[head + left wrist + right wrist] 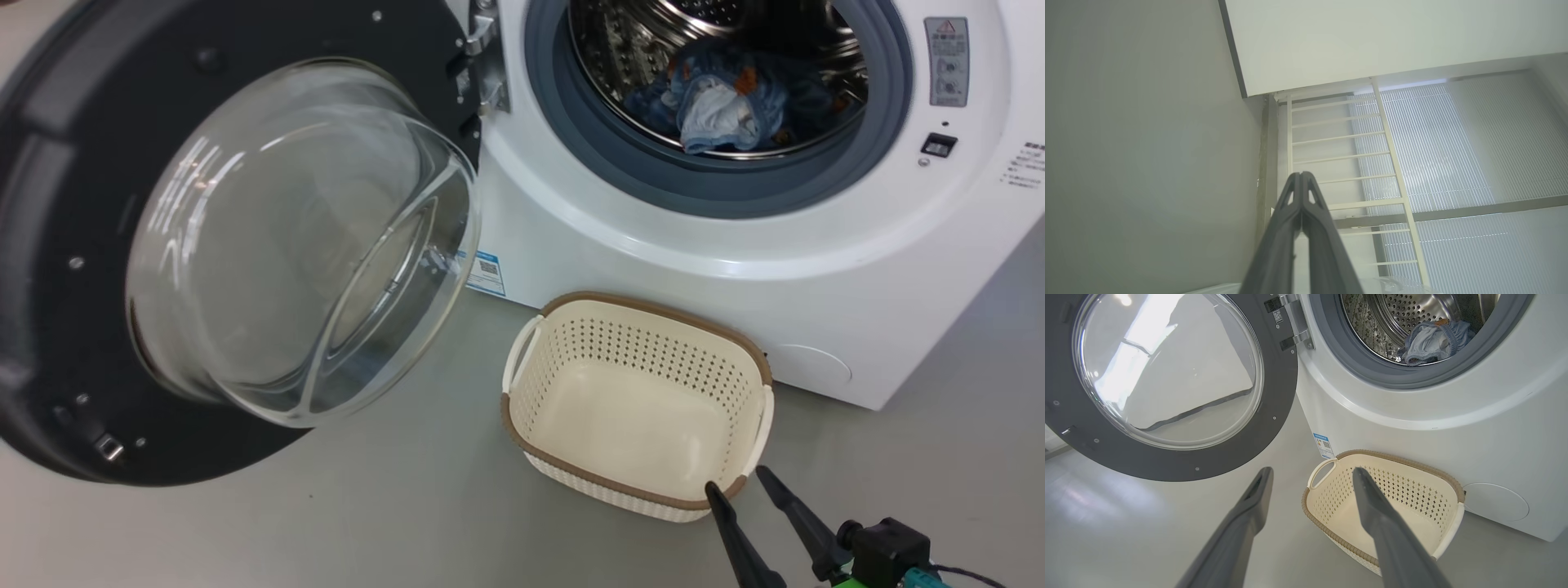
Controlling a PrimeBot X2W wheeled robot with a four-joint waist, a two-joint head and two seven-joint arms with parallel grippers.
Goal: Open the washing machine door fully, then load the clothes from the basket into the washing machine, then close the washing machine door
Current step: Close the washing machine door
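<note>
The washing machine [735, 261] [1453, 408] stands with its door [49, 269] [1274, 400] swung wide to the left, glass bowl bulging toward me. The clothes [727, 102] [1431, 341], blue with a white patch, lie inside the steel drum. On the floor in front sits the basket [571, 469] [1449, 535], with nothing in it. My right gripper [736, 480] [1312, 473] is open with nothing between its fingers, tips by the basket's near rim. My left gripper [1301, 175] is shut on nothing and points at a wall and a white ladder-like frame.
Grey floor [367, 506] spreads in front of the machine and under the open door. A blue label sticker [485, 273] is on the machine's lower front. A round service cover [1496, 502] sits low on the machine's right side.
</note>
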